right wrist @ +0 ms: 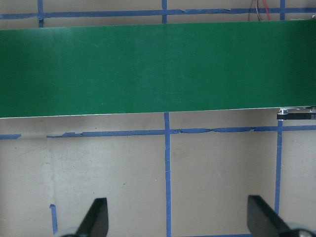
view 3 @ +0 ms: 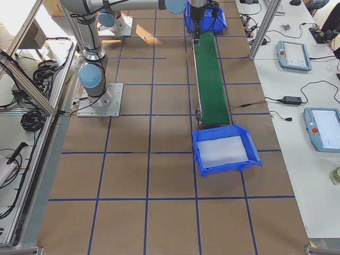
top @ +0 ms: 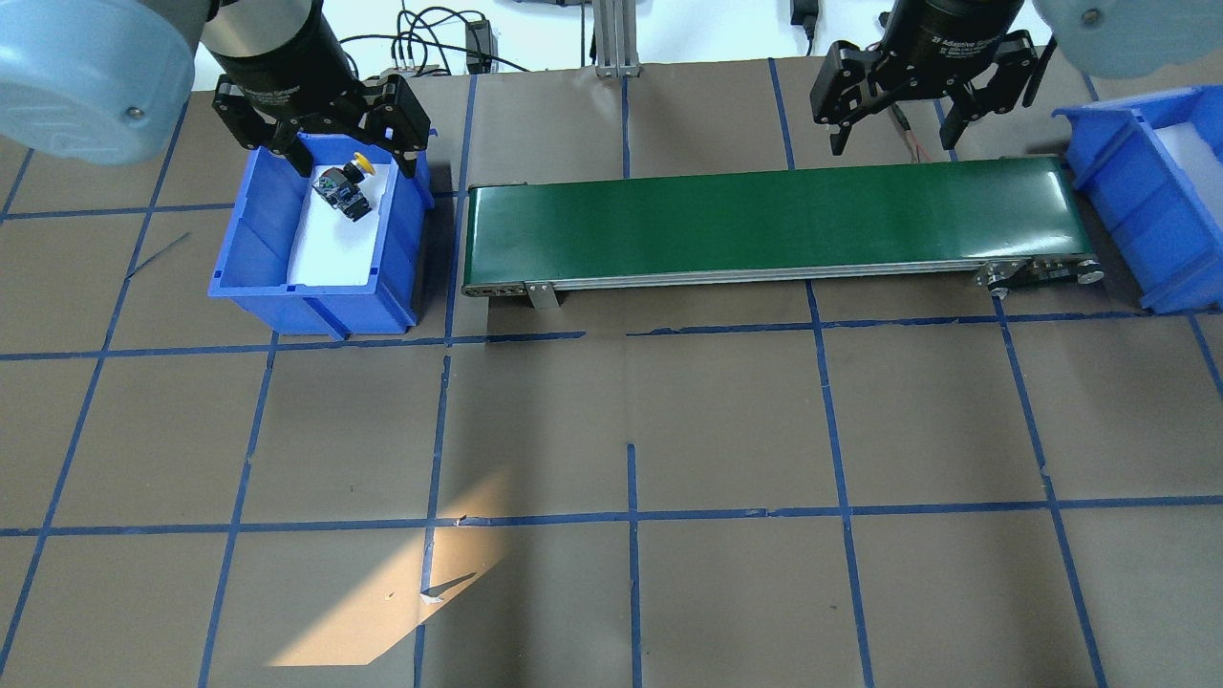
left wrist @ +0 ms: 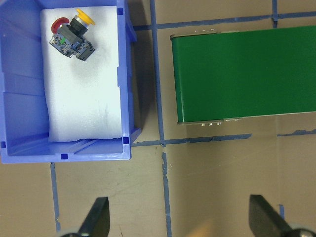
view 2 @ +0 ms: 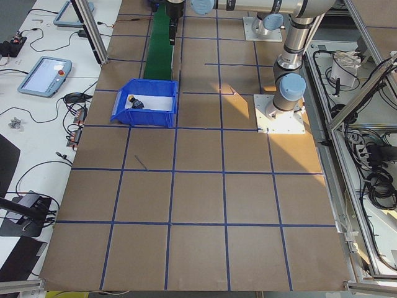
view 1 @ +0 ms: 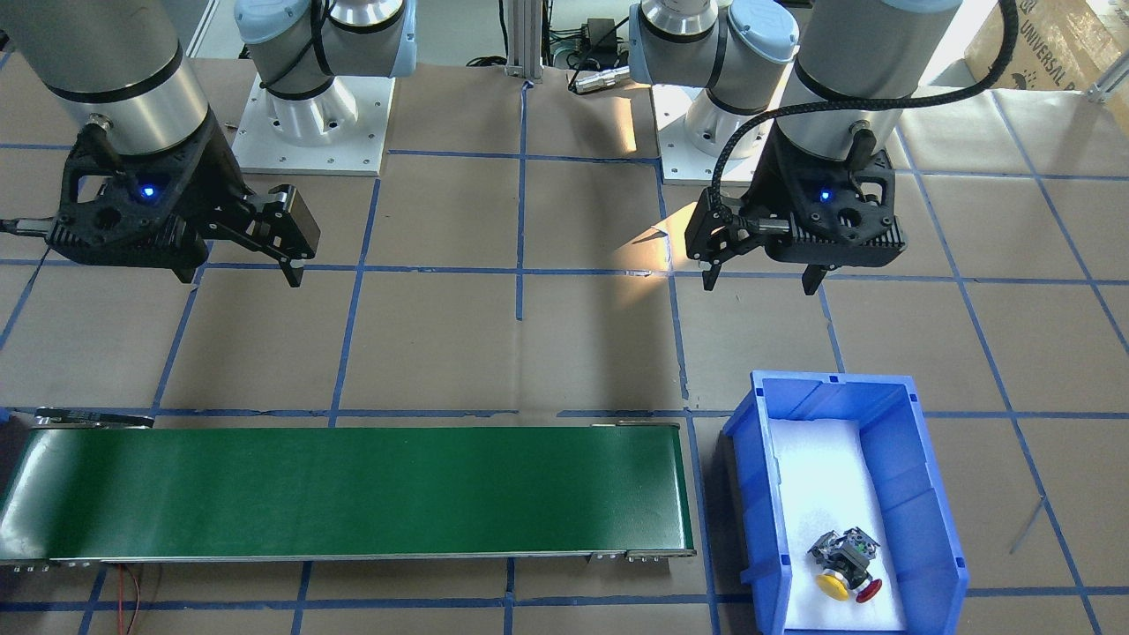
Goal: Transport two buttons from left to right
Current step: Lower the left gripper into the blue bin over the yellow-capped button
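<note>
The left gripper [view 1: 760, 284] and right gripper [view 1: 241, 276] hang with jaws apart and empty, seemingly because the yellow- and red-capped buttons [view 1: 845, 564] lie unpicked in the lower-right blue plastic bin [view 1: 926, 494].

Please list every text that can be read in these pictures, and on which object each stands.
"2F Adaptive Gripper": right gripper, overhead view; the smaller line beneath is too small to read.
"Adaptive Gripper": left gripper, overhead view, start blurred.
"UNIVERSAL R", cut off by the frame: cardboard box, front-facing view.
Nothing else is readable.
</note>
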Available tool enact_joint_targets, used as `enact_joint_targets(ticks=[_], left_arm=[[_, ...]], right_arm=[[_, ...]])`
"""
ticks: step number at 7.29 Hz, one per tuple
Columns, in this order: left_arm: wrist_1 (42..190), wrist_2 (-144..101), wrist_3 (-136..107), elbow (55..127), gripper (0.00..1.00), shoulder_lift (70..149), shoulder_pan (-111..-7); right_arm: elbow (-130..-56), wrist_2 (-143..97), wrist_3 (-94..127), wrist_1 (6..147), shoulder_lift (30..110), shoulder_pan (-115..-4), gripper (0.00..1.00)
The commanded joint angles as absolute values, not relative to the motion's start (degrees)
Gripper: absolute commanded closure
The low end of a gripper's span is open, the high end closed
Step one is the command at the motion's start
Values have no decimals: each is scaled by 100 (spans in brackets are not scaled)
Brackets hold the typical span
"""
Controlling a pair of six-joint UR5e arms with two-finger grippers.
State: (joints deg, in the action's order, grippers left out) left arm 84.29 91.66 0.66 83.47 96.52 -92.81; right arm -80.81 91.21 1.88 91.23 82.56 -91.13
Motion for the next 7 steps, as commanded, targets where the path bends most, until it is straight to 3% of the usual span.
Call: enact_joint_targets(ticks=[1, 5, 7], left_arm=[[8411, 9167, 62, 8358, 0, 9668, -9281], [8333, 9866, 123, 8490, 0, 9737, -9308], [8341, 9914, 500, 8019, 0, 10140, -9107]], right_arm=[[-8086, 9114, 185, 9132, 8244, -9114, 0], [-8068, 9132, 193, 9123, 8279, -9114, 0], [-8068, 9132, 176, 9158, 8253, -9114, 0]])
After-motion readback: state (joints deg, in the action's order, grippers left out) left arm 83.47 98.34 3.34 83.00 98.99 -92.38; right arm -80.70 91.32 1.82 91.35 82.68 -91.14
